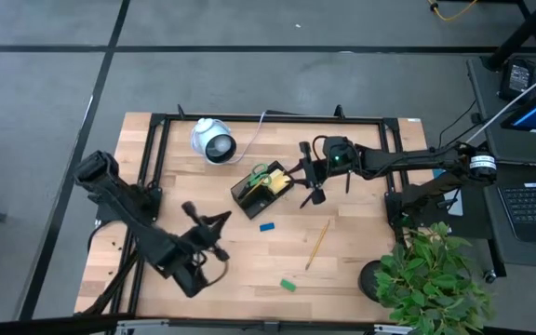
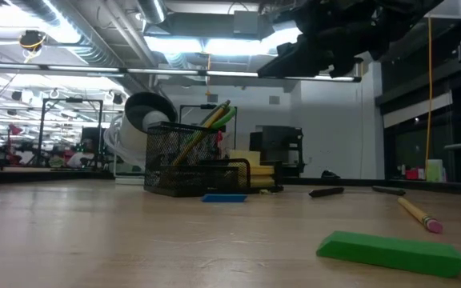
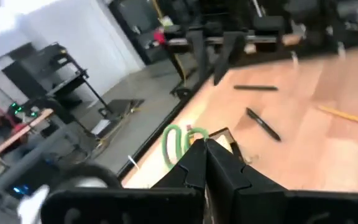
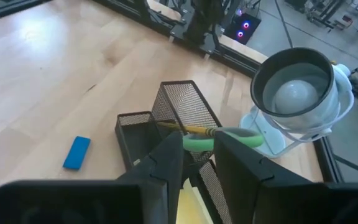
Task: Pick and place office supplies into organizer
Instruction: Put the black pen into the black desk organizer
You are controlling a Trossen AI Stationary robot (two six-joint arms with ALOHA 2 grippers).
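The black mesh organizer point(image 1: 261, 187) point(image 4: 166, 118) stands mid-table. It holds green-handled scissors point(image 4: 232, 137), a pencil point(image 4: 191, 129) and the yellow sticky-note pad point(image 1: 277, 183). The blue block point(image 1: 267, 226), another pencil point(image 1: 317, 244) and the green block point(image 1: 288, 285) lie on the table nearer the front edge. Two dark pens point(image 3: 255, 88) point(image 3: 263, 123) lie right of the organizer. My right gripper point(image 1: 306, 175) point(image 4: 199, 149) hovers open just right of and above the organizer, holding nothing. My left gripper point(image 1: 207, 226) point(image 3: 206, 149) is shut and moving, left of the blue block.
A white round device point(image 1: 212, 141) with a cable sits at the far edge, left of the organizer. A potted plant point(image 1: 431, 279) stands at the near right corner. A black frame point(image 1: 268, 117) runs around the table. Bare wood shows around the blue block and the pencil.
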